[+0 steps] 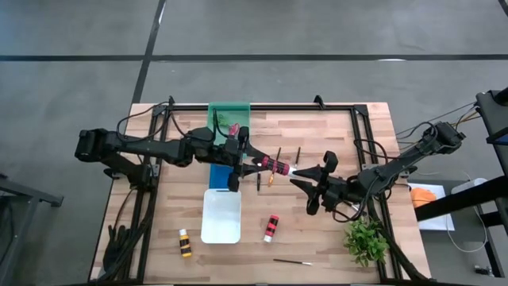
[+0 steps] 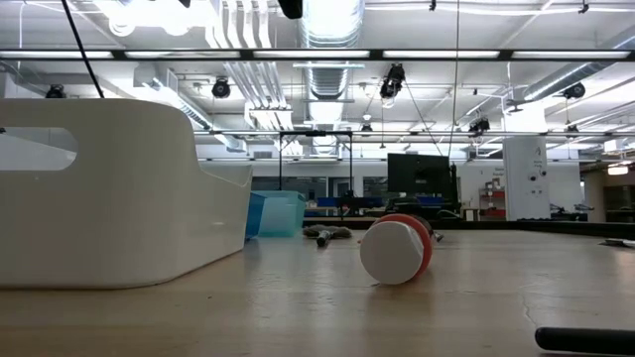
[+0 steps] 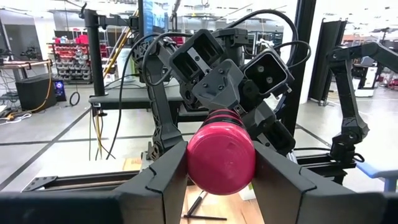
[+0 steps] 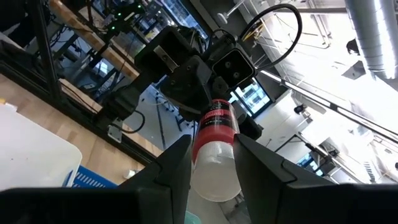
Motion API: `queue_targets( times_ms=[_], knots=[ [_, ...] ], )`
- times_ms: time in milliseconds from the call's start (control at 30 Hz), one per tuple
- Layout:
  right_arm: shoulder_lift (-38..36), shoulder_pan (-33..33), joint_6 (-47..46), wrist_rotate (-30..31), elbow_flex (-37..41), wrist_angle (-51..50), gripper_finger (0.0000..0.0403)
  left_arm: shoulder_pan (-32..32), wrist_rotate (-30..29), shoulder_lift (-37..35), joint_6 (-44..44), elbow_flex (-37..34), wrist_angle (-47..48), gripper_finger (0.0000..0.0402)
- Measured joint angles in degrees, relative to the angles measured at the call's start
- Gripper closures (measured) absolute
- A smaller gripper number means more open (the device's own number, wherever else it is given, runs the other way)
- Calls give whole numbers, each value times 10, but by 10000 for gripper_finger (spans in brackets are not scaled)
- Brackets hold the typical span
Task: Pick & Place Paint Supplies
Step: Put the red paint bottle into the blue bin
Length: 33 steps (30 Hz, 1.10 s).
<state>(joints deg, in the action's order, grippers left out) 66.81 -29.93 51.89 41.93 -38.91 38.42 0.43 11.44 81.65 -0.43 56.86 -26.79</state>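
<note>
While both arms meet above the middle of the tabletop [image 1: 333, 135], one red-banded paint bottle [image 1: 276, 165] is suspended horizontally between them. The left claw [image 1: 258, 162] pinches the bottle at its red base end, fingers [image 3: 158, 180] pressed against both sides. The right claw [image 1: 305, 171] pinches the white cap end, its fingers [image 4: 177, 165] flanking the cap.

On the tabletop lie a second red bottle [image 1: 271, 228] just beside the white tray [image 1: 221, 216], a yellow-banded bottle [image 1: 185, 243] near the front left, one brush [image 1: 293, 261] near the front edge, and the plant [image 1: 366, 241] at front right. The blue tray [image 1: 217, 175] and green tray [image 1: 228, 116] sit behind the white tray.
</note>
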Motion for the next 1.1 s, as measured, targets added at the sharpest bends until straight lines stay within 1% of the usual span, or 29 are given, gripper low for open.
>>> queue_targets(
  times_ms=[167,300,467,667,767,867,967,1100],
  knots=[
    [0,-5,-10,3,-6,-1,286,0,2,0,2,-2,-1,239],
    [-5,-10,-21,30,-13,-3,286,0,2,0,5,-3,0,239],
    [-8,-21,-26,26,-13,-5,286,0,2,0,6,-3,-1,239],
    [-22,-22,-86,26,-12,-22,284,0,2,0,6,-3,-2,239],
    [-35,-22,-111,19,-12,-43,264,0,2,0,6,-3,-2,239],
    [-42,-22,-132,6,-12,-57,228,0,2,0,6,-3,-3,239],
    [-45,-22,-132,11,-12,-70,195,0,2,0,6,-3,-4,239],
    [-34,-21,-129,14,-12,-79,174,0,2,0,6,-3,-4,239]
  ],
)
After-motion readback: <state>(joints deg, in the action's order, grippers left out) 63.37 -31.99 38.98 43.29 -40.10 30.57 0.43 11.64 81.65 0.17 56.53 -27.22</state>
